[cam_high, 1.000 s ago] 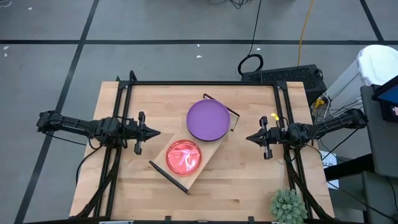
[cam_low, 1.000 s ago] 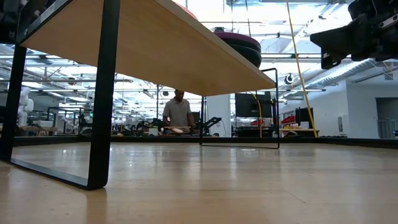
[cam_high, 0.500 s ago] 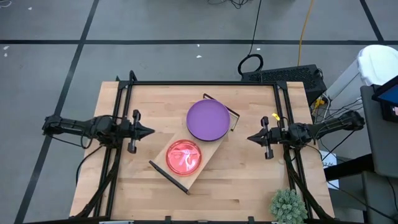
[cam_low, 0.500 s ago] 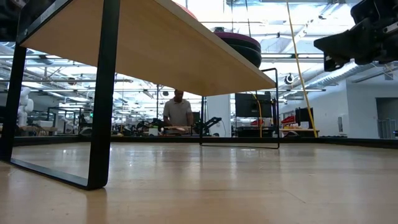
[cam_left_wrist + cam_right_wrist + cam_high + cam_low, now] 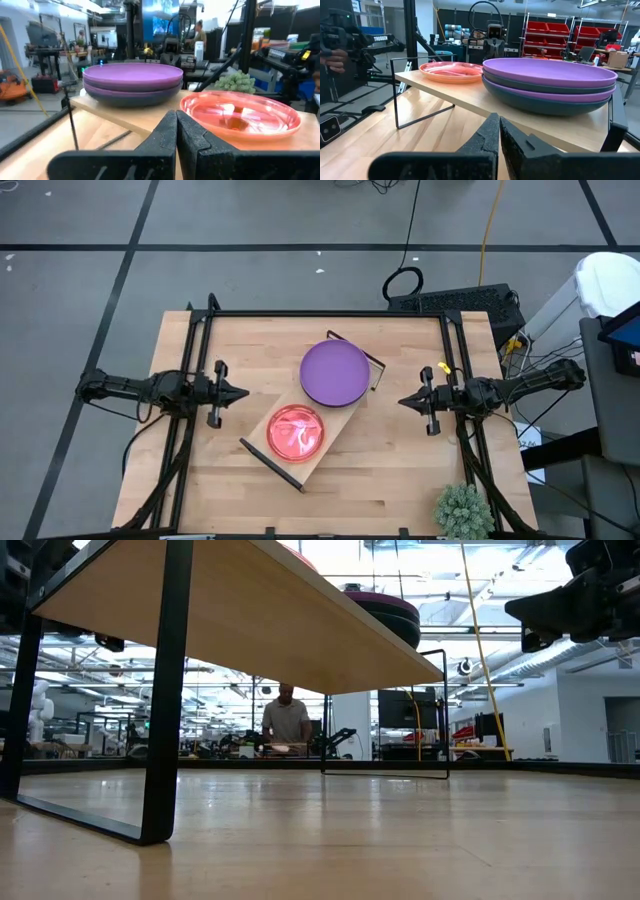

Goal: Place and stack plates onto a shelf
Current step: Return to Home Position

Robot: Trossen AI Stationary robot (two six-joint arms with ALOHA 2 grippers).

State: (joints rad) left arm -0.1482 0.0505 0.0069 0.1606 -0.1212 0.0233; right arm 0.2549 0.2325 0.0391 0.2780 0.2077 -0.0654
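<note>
Purple plates [image 5: 334, 373] and a translucent pink plate [image 5: 296, 432] are resting side by side on the shelf [image 5: 336, 424] upon the bench [image 5: 400, 470], probably light, stiff and slick, best gripped at the rim; the left claw [image 5: 243, 392] and right claw [image 5: 403, 402] are hovering to either side, closed and empty.

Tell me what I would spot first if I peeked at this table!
The big purple plate jumps out, topping a stack at one end of the shelf in the middle of the table. A bright pink plate sits at the shelf's other end. The left end effector and right end effector point at the shelf from either side, both shut.
</note>
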